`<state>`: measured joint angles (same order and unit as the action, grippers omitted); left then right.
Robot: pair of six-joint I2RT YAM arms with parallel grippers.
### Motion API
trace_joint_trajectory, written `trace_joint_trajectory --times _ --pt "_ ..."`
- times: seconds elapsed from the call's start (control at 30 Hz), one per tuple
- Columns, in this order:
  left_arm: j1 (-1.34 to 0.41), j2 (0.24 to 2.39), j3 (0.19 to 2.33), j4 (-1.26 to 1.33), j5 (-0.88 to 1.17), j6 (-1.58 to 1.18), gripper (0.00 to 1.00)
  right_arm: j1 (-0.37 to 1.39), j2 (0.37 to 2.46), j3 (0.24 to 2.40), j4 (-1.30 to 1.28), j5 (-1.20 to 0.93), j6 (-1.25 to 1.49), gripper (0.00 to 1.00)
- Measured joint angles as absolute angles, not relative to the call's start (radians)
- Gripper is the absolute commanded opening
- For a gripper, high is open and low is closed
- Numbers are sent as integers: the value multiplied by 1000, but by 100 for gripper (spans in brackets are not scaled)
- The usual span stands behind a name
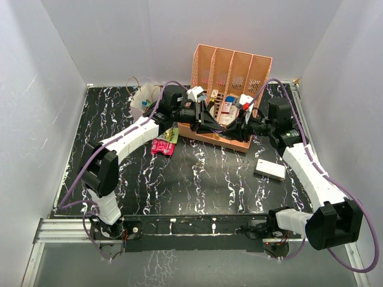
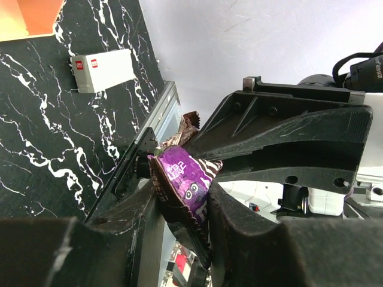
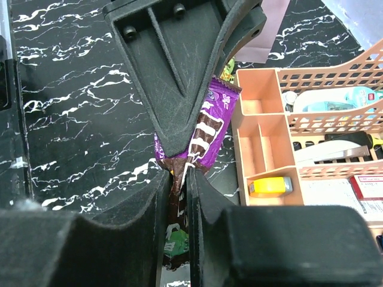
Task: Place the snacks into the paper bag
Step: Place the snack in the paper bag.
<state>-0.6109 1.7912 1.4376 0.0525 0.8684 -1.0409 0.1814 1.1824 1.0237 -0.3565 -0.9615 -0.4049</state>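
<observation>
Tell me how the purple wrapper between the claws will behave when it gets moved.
The purple wrapper is probably floppy: it creases and bends where the right claw pinches its end. It seems light, being thin and small against the claws. Its glossy film could slide, so the left claw likely needs a firm grip.

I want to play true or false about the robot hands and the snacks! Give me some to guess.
1. The left hand and the right hand both pinch the same purple snack wrapper. True.
2. The white rectangular box sits inside the peach slotted rack. False: it lies on the black marbled table, outside the rack.
3. A flat pink packet lies on the table, not in any hand. True.
4. The purple wrapper is already inside the pale paper bag. False: the hands hold it outside the bag.
</observation>
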Motion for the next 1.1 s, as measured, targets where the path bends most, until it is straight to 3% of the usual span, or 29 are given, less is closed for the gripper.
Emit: trace_joint_trajectory --times 0.2,0.53,1.1 --pt "-611 1776 1420 82 876 -1042 14 181 1166 1016 -348 -972 -409 46" --pt "-595 1717 1411 64 871 -932 6 158 1134 984 -343 -976 -407 83" --pt "-508 1568 1595 -370 612 -277 5 122 1114 986 -347 -937 -399 91"
